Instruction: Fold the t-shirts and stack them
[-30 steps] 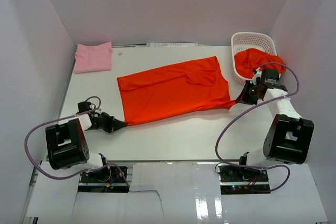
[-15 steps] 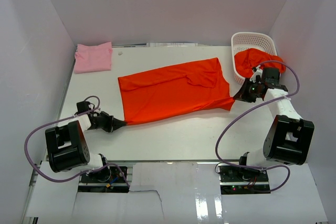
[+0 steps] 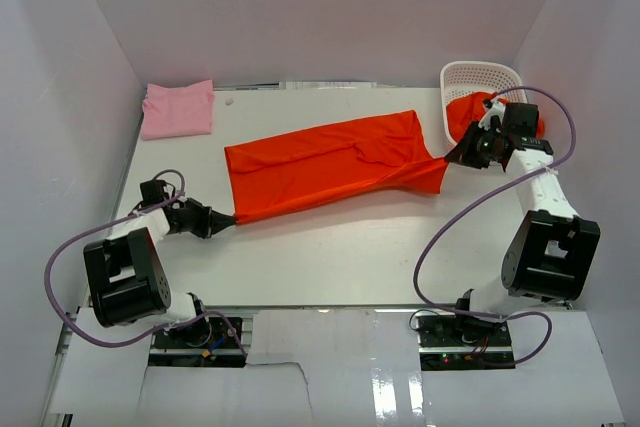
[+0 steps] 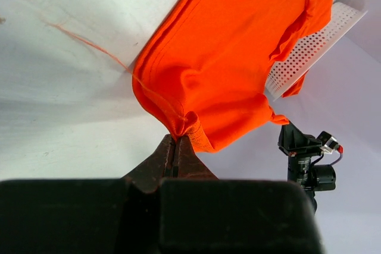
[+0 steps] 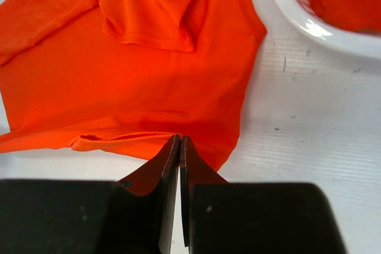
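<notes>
A bright orange-red cloth t-shirt (image 3: 330, 167) lies stretched across the middle of the white desk (image 3: 350, 247). It runs as a long band from the near-left side toward the far-right corner. One short sleeve (image 5: 149, 16) is folded over onto the body of the shirt.

The left arm (image 3: 125, 262) reaches along the desk's left edge. Its jaws are pressed together on the shirt's near-left corner, and in the left wrist view the cloth (image 4: 226, 57) bunches into a small knot right at their tips. The right arm (image 3: 545, 247) stretches toward the far-right corner. Its jaws are pressed together on the shirt's right-hand edge, pinching a thin fold of the cloth (image 5: 119, 81). The fabric creases toward both pinched points.

A white plastic lattice basket (image 3: 480, 82) stands in the far-right corner of the desk, just beside the right jaws. More crumpled orange-red cloth (image 3: 465, 119) sits in the basket and spills over its right rim.

A light pink folded shirt (image 3: 178, 109) rests flat in the far-left corner, well apart from the orange-red one.
</notes>
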Robot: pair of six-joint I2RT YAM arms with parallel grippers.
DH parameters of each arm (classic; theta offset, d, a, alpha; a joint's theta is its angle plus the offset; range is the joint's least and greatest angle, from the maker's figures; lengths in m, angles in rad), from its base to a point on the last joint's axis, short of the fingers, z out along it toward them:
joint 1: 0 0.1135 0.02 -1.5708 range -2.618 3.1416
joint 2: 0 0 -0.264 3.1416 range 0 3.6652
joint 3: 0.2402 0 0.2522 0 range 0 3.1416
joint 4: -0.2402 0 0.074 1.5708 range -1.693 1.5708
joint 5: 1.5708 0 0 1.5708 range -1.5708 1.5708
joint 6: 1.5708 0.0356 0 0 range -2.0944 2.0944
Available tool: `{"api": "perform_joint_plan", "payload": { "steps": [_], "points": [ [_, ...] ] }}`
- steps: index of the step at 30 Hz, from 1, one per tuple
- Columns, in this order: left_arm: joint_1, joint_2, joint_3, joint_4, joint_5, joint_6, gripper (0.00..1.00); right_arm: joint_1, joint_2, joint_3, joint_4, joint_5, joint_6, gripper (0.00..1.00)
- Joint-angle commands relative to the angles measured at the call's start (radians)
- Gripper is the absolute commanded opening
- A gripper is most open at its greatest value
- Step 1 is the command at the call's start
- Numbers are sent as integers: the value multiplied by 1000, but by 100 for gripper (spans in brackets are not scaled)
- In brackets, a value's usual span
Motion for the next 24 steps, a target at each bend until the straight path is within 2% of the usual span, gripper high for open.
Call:
{"api": "perform_joint_plan", "payload": {
  "steps": [1, 24],
  "points": [
    [9, 7, 52, 5, -14, -14, 0, -2, 37, 84, 18, -11, -10, 8],
    [-21, 251, 343, 11, -58, -37, 0, 116, 390, 436, -21, 12, -54, 8]
  ]
}}
